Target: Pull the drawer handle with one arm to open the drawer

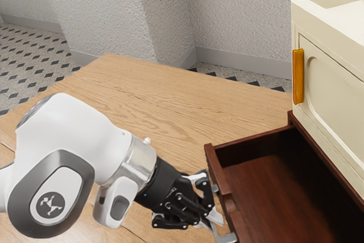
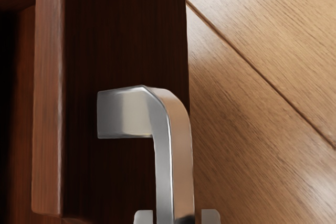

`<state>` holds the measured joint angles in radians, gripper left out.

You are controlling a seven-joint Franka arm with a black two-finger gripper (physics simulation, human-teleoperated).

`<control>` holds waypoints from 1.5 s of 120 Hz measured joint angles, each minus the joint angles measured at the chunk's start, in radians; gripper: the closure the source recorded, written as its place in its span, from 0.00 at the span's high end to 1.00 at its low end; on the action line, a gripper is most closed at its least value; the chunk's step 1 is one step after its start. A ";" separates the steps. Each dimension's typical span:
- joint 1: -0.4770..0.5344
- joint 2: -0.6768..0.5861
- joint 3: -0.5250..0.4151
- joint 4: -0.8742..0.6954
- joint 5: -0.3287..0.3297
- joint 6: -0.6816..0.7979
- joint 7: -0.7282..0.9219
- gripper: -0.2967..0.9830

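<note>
My gripper [image 1: 214,218] is at the front of the brown drawer [image 1: 228,189], shut on the silver handle [image 1: 228,237]. The drawer stands pulled out from under the cream cabinet, its inside showing. In the wrist view, the tips of my gripper [image 2: 177,217] stand on either side of the handle [image 2: 180,150], close against its long bar. The curved end of the handle meets the dark front of the drawer [image 2: 49,103]. Part of the handle is hidden behind the fingers in the exterior view.
The cream cabinet [image 1: 335,83] rises above the drawer at the exterior view's right, with an amber handle [image 1: 298,77] on its door. A wooden table [image 1: 170,101] extends beneath the arm and beyond the drawer. Textured walls stand behind it.
</note>
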<state>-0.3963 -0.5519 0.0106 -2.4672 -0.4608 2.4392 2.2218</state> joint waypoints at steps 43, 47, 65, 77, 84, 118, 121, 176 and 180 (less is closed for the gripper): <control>0.001 -0.046 0.009 -0.026 0.004 -0.016 0.002 0.16; 0.001 -0.046 0.009 -0.026 0.005 -0.019 0.002 0.18; 0.001 -0.050 0.009 -0.024 0.013 -0.033 -0.006 0.26; 0.002 -0.072 0.017 -0.020 0.017 -0.044 -0.011 0.31; 0.002 -0.085 0.023 -0.011 0.018 -0.054 -0.014 0.33; 0.017 0.108 0.125 0.514 0.255 -0.402 -0.131 0.41; 0.018 0.154 0.134 0.592 0.289 -0.457 -0.152 0.42; 0.106 0.566 0.255 1.039 0.443 -0.963 -0.611 0.70; 0.108 0.566 0.264 1.040 0.445 -0.973 -0.647 0.71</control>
<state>-0.2878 0.0144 0.2742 -1.4276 -0.0158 1.4665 1.5748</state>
